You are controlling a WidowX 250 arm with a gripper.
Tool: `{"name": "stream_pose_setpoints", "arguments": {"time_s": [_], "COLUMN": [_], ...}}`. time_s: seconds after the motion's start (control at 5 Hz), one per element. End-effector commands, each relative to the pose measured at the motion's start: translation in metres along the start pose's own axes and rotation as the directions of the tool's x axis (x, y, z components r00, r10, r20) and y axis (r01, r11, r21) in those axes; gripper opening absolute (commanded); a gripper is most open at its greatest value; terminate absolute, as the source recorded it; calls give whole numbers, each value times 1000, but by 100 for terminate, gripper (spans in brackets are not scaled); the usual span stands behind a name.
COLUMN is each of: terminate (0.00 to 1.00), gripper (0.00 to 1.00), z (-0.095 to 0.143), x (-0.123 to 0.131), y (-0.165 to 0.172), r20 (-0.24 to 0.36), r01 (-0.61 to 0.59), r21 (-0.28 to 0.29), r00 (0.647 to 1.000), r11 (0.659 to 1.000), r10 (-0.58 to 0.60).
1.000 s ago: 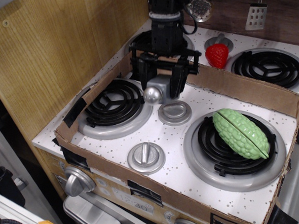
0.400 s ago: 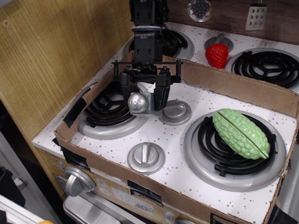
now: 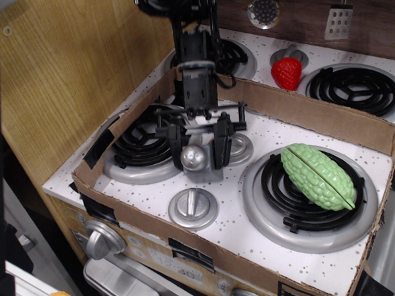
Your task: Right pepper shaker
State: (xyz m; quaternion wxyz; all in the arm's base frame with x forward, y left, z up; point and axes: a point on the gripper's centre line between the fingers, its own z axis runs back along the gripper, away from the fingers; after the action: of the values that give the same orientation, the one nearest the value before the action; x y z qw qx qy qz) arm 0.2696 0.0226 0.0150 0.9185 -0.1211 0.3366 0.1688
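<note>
Since a second ago the arm has carried its load forward and to the left, from the back wall of the brown cardboard tray (image 3: 316, 117) towards the front of the white speckled toy stovetop (image 3: 241, 206). The black gripper (image 3: 198, 142) now hangs between the two front burners, its fingers pinched on the small grey square-sided pepper shaker with the shiny silver ball top (image 3: 197, 160). The shaker's ball points out towards the front edge, so it seems to be tipped on its side, not standing; whether its base touches the stovetop I cannot tell. It sits just behind the flat round silver stove knob (image 3: 193, 207) and partly covers a second knob (image 3: 240, 147). The bumpy green oval vegetable (image 3: 318, 176) lies on the right front burner (image 3: 308, 205), well apart. This looks like mid-carry. Next, I judge, the wrist must turn the shaker upright, set its square base flat, and release.
</note>
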Motion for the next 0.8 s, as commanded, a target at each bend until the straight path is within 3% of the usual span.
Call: {"name": "stream_pose_setpoints", "arguments": {"time_s": [0.0, 0.2, 0.4, 0.6], "terminate": [0, 0, 0, 0], "gripper": [0, 0, 100, 100], "z": [9, 14, 13, 14], "x": [4, 5, 11, 6], "y": [-7, -10, -10, -12], "r20": [5, 40, 51, 92], "r01": [-22, -25, -1, -32], "r21": [-52, -30, -51, -47], "r00": [1000, 999, 999, 995], "r11": [998, 999, 999, 998], "r10": [22, 26, 3, 36]}}
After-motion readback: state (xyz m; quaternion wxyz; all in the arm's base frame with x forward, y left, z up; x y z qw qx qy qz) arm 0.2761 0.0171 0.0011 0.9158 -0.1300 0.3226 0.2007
